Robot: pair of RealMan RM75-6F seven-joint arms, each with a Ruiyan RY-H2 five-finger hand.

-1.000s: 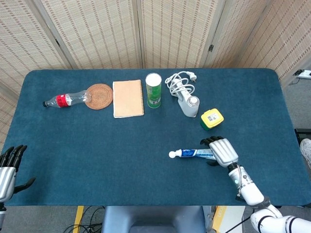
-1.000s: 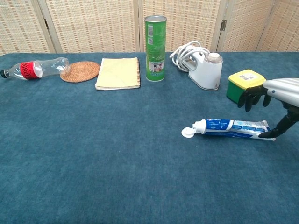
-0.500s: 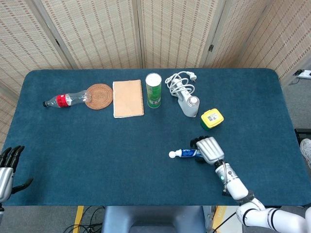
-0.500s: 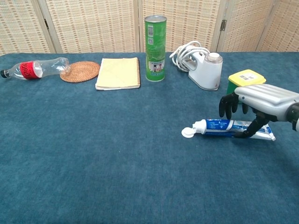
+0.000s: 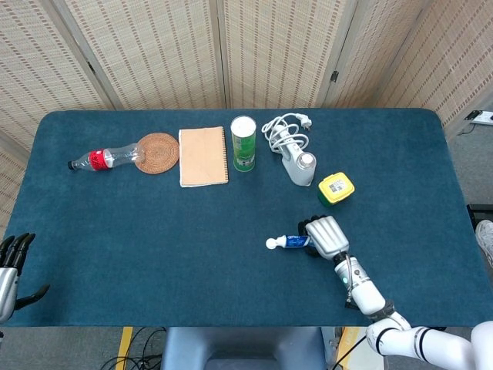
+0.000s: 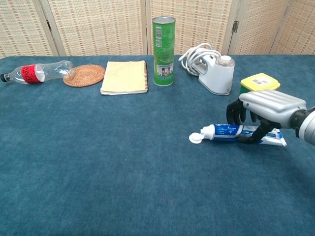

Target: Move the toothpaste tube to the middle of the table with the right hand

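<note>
Head view
Table (image 5: 154, 231): dark blue cloth top, with woven screens behind it.
Green can (image 5: 243, 143): upright at the back of the table, taken as the landmark.
Notebook (image 5: 203, 156): flat, just left of the green can.
Round mat (image 5: 157, 153): left of the notebook, well left of the can.
Bottle (image 5: 106, 158): lying on its side, its base on the round mat, farthest left of the can.
Charger (image 5: 300, 168): white, right of the green can, its cord coiled behind it.
Yellow box (image 5: 336, 188): right of the can and nearer the front than the charger.
Toothpaste tube (image 5: 288, 242): lying flat, in front of the can and to its right, white cap pointing left.
Right hand (image 5: 325, 237): over the tail half of the tube, fingers curled down around it.
Left hand (image 5: 11, 266): at the front left edge, far left of the can, fingers apart and holding nothing.

Chest view
Green can (image 6: 163, 44): upright at the back.
Toothpaste tube (image 6: 225, 132): flat on the table in front of the can and to its right, cap to the left.
Right hand (image 6: 263, 110): arched over the tube, dark fingers (image 6: 235, 112) behind it and the thumb in front, closed on it.
Yellow box (image 6: 257, 81): just behind the right hand.
</note>
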